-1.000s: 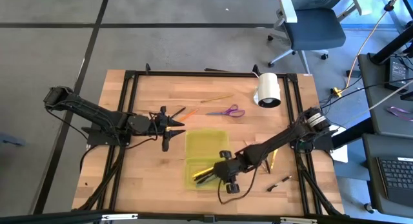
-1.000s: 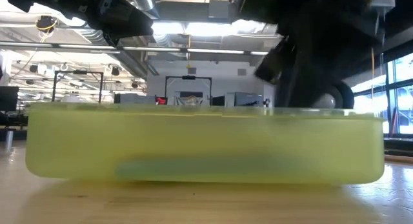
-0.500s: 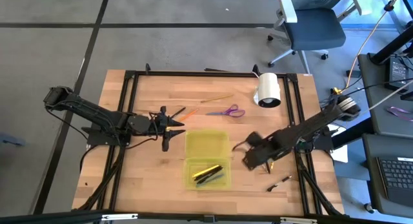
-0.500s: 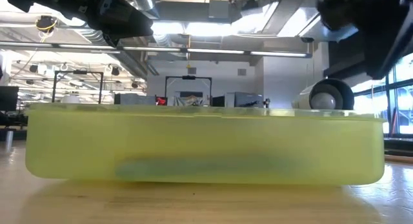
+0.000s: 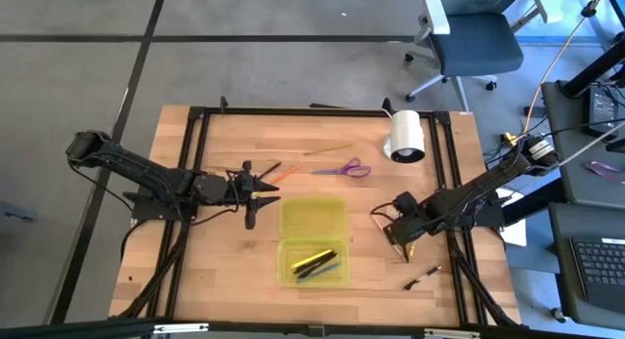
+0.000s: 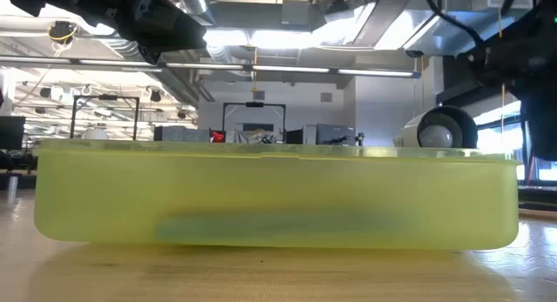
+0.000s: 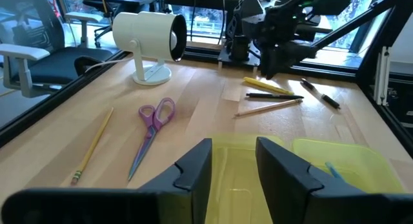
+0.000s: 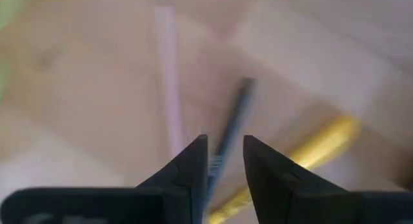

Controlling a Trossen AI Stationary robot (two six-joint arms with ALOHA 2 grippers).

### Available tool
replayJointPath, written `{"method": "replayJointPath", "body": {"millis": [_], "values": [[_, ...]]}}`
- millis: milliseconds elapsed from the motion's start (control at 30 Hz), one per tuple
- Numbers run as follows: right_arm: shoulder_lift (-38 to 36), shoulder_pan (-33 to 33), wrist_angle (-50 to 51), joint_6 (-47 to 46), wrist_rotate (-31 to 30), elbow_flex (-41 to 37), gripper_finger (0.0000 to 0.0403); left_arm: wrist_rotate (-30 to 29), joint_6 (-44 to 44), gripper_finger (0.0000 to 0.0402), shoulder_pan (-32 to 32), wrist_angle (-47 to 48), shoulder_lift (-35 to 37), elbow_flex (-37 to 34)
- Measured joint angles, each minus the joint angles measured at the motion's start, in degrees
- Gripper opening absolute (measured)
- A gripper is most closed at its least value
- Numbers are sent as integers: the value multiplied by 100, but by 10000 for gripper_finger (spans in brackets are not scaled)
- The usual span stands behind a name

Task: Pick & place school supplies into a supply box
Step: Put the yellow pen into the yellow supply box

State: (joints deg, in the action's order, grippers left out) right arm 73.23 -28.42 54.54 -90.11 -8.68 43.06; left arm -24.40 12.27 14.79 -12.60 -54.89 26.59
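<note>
The supply box (image 5: 312, 239) lies open on the table, its two yellow-green halves side by side; several pens (image 5: 314, 262) lie in the near half. My left gripper (image 5: 271, 191) hovers open at the box's left edge, fingers above the far half (image 7: 235, 179). My right gripper (image 5: 401, 228) points down, open, over a black pen (image 8: 231, 135) and a yellow pen (image 8: 322, 145) that lie on the table right of the box. Purple scissors (image 5: 344, 169), a pencil (image 5: 327, 149) and an orange pen (image 5: 283, 171) lie beyond the box.
A white cylindrical lamp (image 5: 407, 136) stands at the far right. A black pen (image 5: 423, 275) lies near the table's right front. A wood-coloured pencil (image 7: 268, 106) lies beside the pens under my right gripper. In the low view the box wall (image 6: 270, 197) fills the foreground.
My right gripper has left the box's near half and gone toward the table's right edge, rolling about its wrist, and now stands over the pens right of the box. The pens in the box lie still.
</note>
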Motion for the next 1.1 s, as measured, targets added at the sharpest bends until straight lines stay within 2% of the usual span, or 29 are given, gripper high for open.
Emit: {"method": "replayJointPath", "body": {"millis": [133, 300, 567, 700, 900, 1100], "values": [[0, 0, 816, -1102, 119, -71, 103, 2, 3, 112, 0, 0, 0, 0], [0, 0, 732, -2054, 256, -424, 103, 2, 50, 115, 0, 5, 0, 0], [0, 0, 237, -2433, 417, -720, 103, 2, 50, 112, 0, 7, 0, 0], [0, 0, 107, -2585, 722, -788, 103, 2, 50, 113, 0, 7, 0, 0], [0, 0, -31, -2637, 751, -788, 103, 2, 48, 115, 0, 9, 0, 0], [62, -4, -275, -2673, 1135, -786, 103, 2, 48, 115, 0, 58, 0, 0]]}}
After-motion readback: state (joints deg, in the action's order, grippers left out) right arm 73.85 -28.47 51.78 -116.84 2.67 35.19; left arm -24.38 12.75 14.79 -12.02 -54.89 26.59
